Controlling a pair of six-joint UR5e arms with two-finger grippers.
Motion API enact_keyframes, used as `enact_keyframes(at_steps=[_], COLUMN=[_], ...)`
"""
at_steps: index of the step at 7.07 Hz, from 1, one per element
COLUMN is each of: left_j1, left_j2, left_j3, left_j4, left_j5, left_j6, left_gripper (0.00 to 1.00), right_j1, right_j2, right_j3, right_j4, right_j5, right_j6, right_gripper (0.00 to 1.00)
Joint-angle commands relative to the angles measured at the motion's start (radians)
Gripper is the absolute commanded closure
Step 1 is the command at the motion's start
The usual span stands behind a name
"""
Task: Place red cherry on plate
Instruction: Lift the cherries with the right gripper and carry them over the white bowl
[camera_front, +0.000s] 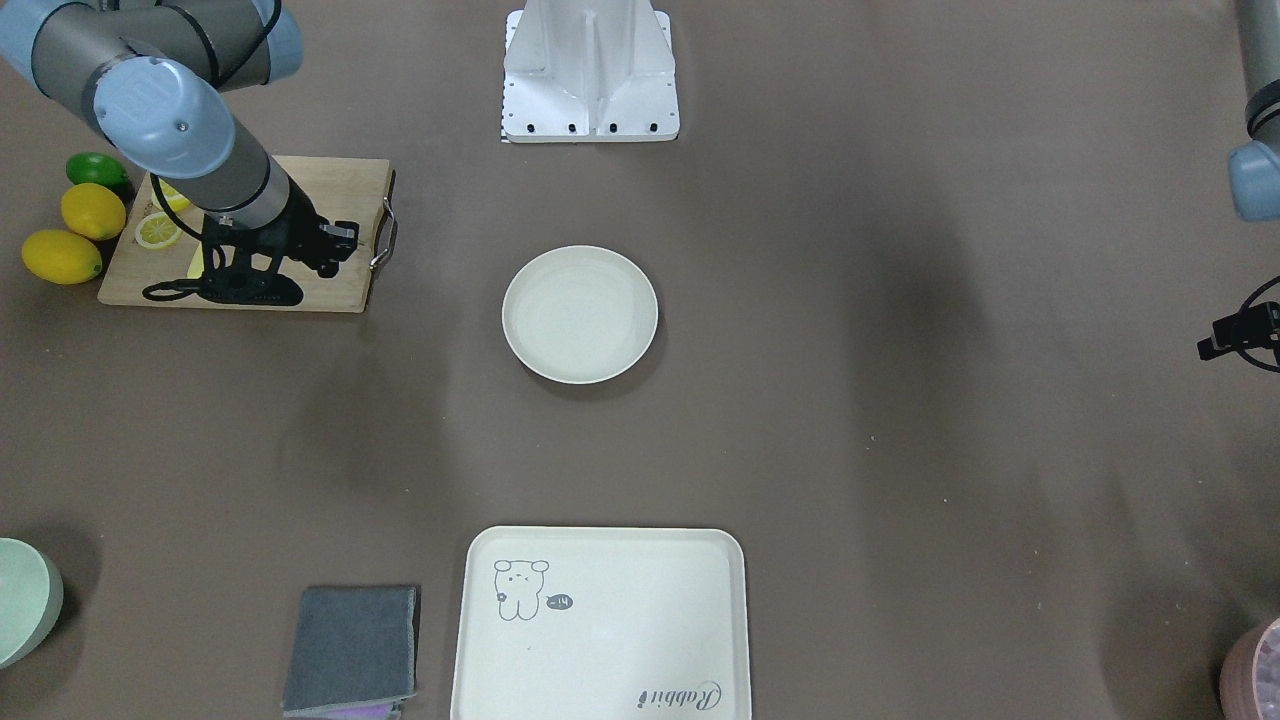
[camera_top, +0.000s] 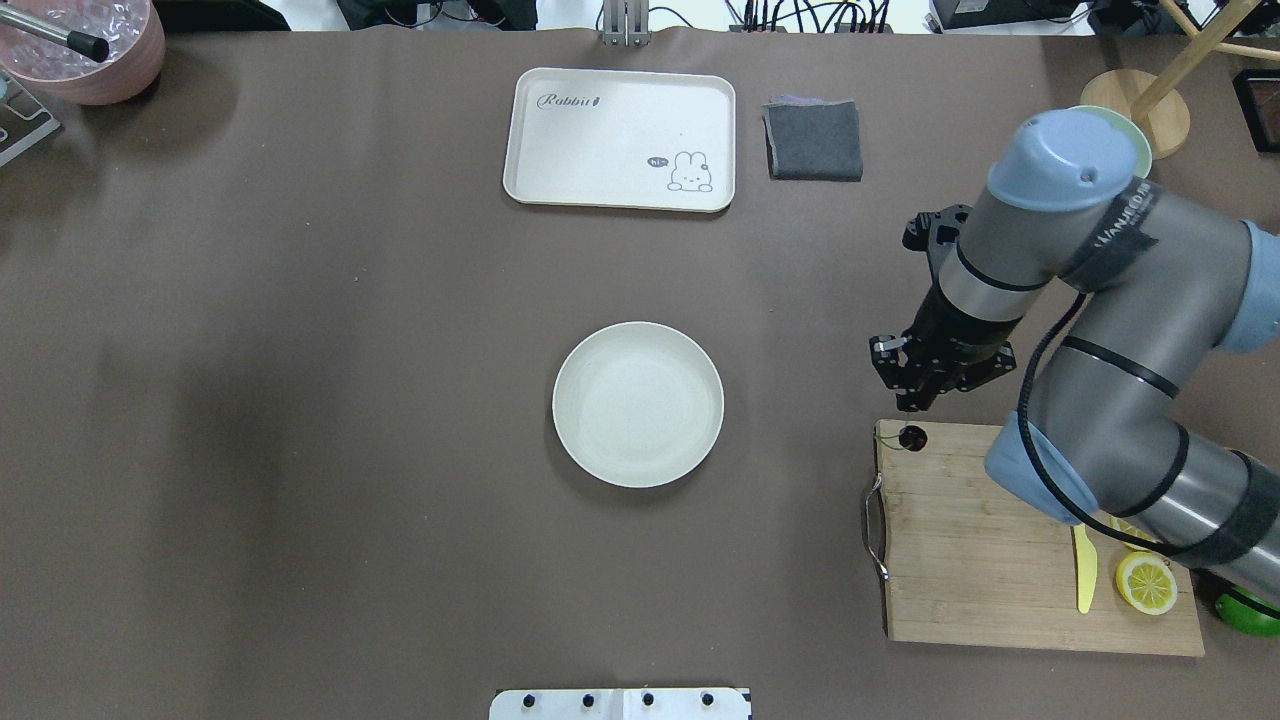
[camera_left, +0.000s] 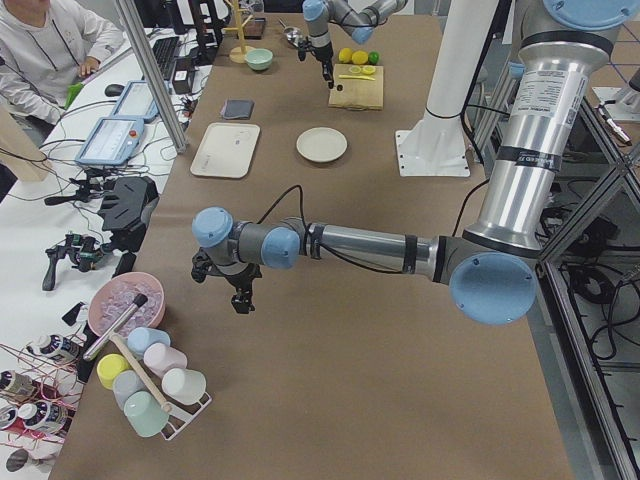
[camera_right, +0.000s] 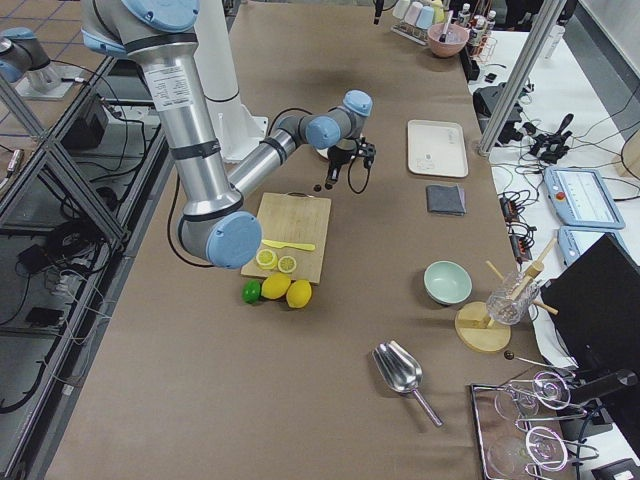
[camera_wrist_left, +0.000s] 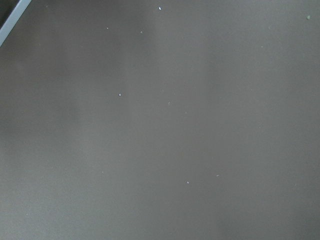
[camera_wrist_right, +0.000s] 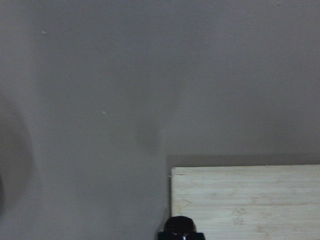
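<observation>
The red cherry (camera_top: 912, 437) is very dark and small, with a thin pale stem trailing to its left. It hangs just under the fingertips of my right gripper (camera_top: 913, 405), above the far corner of the wooden cutting board (camera_top: 1000, 540). The right wrist view shows the cherry (camera_wrist_right: 180, 226) at its bottom edge, over the board's corner. The right gripper is shut on it. The off-white round plate (camera_top: 638, 404) sits bare at the table's centre, well to the left of that gripper. My left gripper (camera_left: 240, 303) hovers over bare table far from both; it is wide open.
The board carries two lemon slices (camera_top: 1146, 583) and a yellow knife (camera_top: 1085, 570). Whole lemons (camera_front: 93, 210) and a lime (camera_front: 97, 170) lie beside it. A cream tray (camera_top: 620, 140) and a grey cloth (camera_top: 813, 140) lie beyond the plate. A pale green bowl (camera_front: 25, 600) stands near the table edge.
</observation>
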Motion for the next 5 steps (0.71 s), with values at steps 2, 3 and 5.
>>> enact_keyframes(at_steps=[2,3,5], left_j1=[0.000,0.000,0.008], left_j2=[0.002,0.003,0.002], left_j3=[0.001,0.004,0.004], left_j4=[0.000,0.000,0.000], left_j5=[-0.002,0.000,-0.002], left_j6=[0.000,0.000,0.000], left_gripper=[0.02,0.02,0.02], right_j1=[-0.016,-0.044,-0.151], right_j2=[0.303,0.362,0.374], right_j3=[-0.172,-0.263,-0.391], right_j4=[-0.015,0.108,0.351], right_j5=[0.001,-0.001,-0.048], right_j6=[0.208,0.321,0.471], right_gripper=[1.00,1.00,1.00])
